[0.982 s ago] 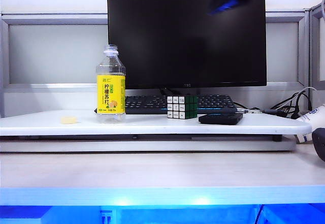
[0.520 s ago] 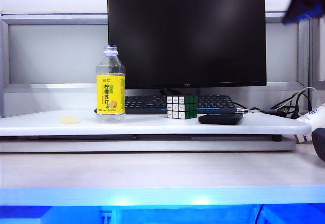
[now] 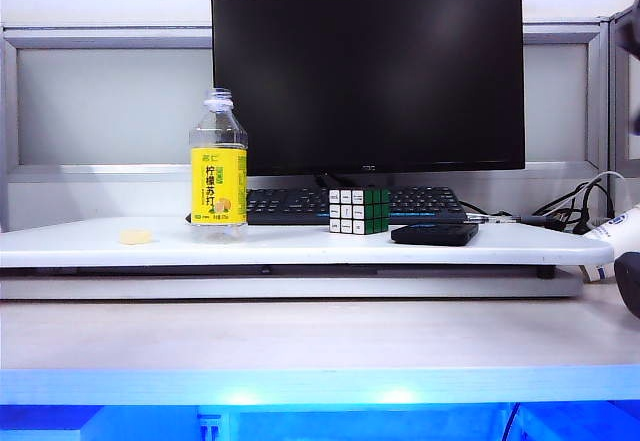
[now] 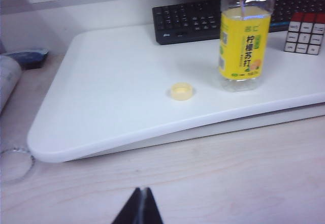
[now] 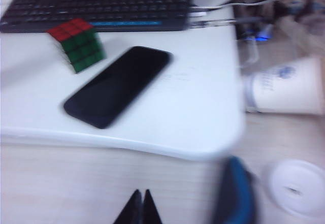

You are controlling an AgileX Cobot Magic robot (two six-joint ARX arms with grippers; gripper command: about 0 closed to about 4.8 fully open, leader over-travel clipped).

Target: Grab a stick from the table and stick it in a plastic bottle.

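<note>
Inspector: Jaws of the left gripper [image 4: 141, 206] are seen pressed together with nothing held, above the pale wood-grain table [image 4: 228, 173] in front of the raised white shelf board [image 4: 101, 107]. The right gripper [image 5: 140, 208] is likewise closed and empty, near the shelf's rounded corner.

Assessor: Where is the stick placed?

Inspector: A thin object is glimpsed inside the small clear plastic bottle [image 3: 218, 166] with the glossy yellow label; whether it is the stick cannot be told. No stick is seen on the table.

Assessor: What risks are noted?

Inspector: The bottle is judged light and narrow; it could be toppled by a passing arm. Its yellow cap [image 4: 182, 91] lies just beside it, the smooth black phone [image 5: 118, 86] and colour-tiled puzzle cube [image 5: 77, 44] farther off.
</note>
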